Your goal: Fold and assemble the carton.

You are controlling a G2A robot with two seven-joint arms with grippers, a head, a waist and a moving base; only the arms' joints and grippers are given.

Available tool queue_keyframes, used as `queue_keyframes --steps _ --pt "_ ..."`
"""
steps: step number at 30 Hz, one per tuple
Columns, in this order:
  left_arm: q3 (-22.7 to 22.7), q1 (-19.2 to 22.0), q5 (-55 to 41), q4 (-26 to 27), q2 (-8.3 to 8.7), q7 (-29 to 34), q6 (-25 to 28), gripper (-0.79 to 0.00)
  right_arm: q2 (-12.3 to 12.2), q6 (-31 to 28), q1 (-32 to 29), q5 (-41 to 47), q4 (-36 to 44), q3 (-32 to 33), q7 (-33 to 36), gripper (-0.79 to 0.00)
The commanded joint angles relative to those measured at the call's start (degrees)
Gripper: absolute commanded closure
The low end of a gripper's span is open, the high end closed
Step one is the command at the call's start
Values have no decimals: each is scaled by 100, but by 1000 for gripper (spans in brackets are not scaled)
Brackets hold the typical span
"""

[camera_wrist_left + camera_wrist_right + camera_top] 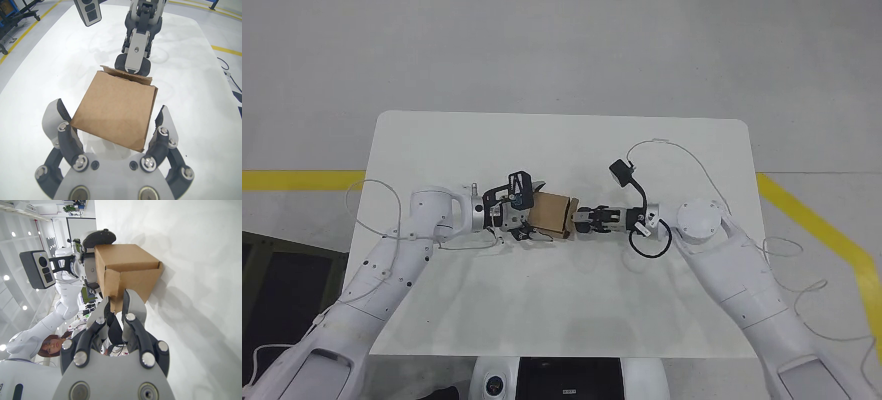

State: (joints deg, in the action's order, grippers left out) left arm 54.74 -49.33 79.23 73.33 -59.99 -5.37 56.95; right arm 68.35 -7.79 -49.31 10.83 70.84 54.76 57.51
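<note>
A small brown carton (552, 212) is held up above the middle of the white table (542, 320). My left gripper (112, 106) straddles one end of the carton (113, 89) and is open around it, one finger by each opposite wall. One of its pads (99, 238) touches a side wall of the carton. At the other end, my right gripper (117, 295) is shut on a loose end flap (113, 289) of the carton (132, 260). In the top view the right gripper (580, 218) meets the carton from the right. The carton's end facing it is partly open.
A thin white cable (682, 150) loops over the table behind the right arm, and another (377, 195) hangs off the left edge. The table in front of and behind the carton is bare. Yellow floor lines (302, 180) run past both sides.
</note>
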Motion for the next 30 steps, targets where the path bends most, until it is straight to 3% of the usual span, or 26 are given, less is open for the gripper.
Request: queue_keyframes --steps 1,7,21,30 --pt "-3 8 2 -12 -3 -5 1 -785 -4 25 27 -94 15 -4 11 -142" --pt "-9 27 5 -57 -12 -28 -1 -785 -17 187 104 -435 160 -38 17 -160" --pt "5 45 15 -97 -21 -67 6 -785 4 481 287 -925 465 -200 56 -89" --pt "24 35 39 -80 -20 -111 12 -785 27 592 346 -1107 627 -300 54 -86"
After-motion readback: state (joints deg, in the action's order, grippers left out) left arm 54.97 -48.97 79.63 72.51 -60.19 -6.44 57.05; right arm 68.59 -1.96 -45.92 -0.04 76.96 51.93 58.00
